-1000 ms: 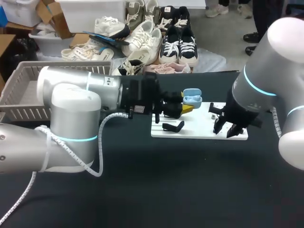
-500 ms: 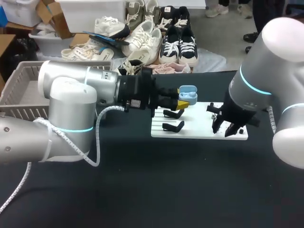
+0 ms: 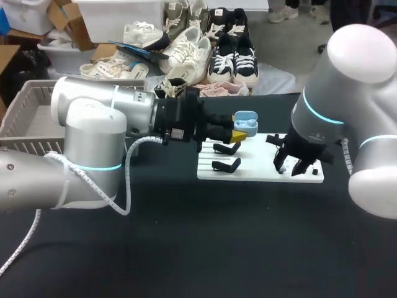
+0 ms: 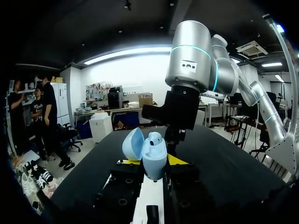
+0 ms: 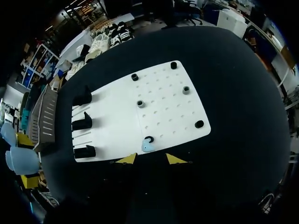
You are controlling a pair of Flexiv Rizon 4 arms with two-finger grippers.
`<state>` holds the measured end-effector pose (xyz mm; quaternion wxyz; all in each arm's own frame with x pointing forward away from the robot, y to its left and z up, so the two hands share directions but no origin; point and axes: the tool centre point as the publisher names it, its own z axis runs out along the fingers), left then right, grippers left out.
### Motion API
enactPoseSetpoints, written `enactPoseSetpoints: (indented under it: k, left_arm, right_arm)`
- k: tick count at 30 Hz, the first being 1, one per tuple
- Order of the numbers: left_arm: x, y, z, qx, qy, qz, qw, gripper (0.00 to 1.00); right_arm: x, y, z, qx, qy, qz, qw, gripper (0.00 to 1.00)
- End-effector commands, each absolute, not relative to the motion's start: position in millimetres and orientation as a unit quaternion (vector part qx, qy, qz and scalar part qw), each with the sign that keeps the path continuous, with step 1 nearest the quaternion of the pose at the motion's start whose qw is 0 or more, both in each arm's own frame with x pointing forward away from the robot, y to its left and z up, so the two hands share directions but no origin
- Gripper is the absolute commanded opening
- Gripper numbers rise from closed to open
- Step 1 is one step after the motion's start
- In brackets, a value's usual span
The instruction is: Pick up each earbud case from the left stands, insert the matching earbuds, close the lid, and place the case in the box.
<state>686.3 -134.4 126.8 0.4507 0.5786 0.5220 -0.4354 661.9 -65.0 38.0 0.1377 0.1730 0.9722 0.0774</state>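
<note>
Earbud case (image 3: 246,122), lid open, seated earbud (image 4: 155,138) showing, hanging just above frame centre, being clamped from both sides by left gripper (image 4: 152,161). Right gripper (image 3: 295,169) hovering right of centre, fingers spread, over white board (image 3: 260,171); loose earbud (image 5: 148,146) lying just ahead of tips.

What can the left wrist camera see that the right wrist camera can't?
Only the left wrist view looks inside the open blue case. A seated earbud rests in it, and the right arm stands just beyond. Only the right wrist view shows the whole white board, its three black stands, and a loose earbud lying just ahead of the open right gripper. Both show the case held in the left gripper, though the right wrist view sees it only far off beside its own gripper.
</note>
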Motion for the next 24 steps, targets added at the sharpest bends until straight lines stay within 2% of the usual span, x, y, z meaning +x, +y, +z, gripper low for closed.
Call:
enactPoseSetpoints:
  k: [1,24]
  left_arm:
    - [688.0,-134.3,126.7,0.58,0.521,-0.437,0.449,0.0]
    - [688.0,-134.3,126.7,0.58,0.521,-0.437,0.449,0.0]
  right_arm:
    - [660.3,-64.4,32.7,0.184,0.969,0.081,0.145,0.33]
    - [670.8,-60.3,30.7,0.201,0.964,0.086,0.15,0.33]
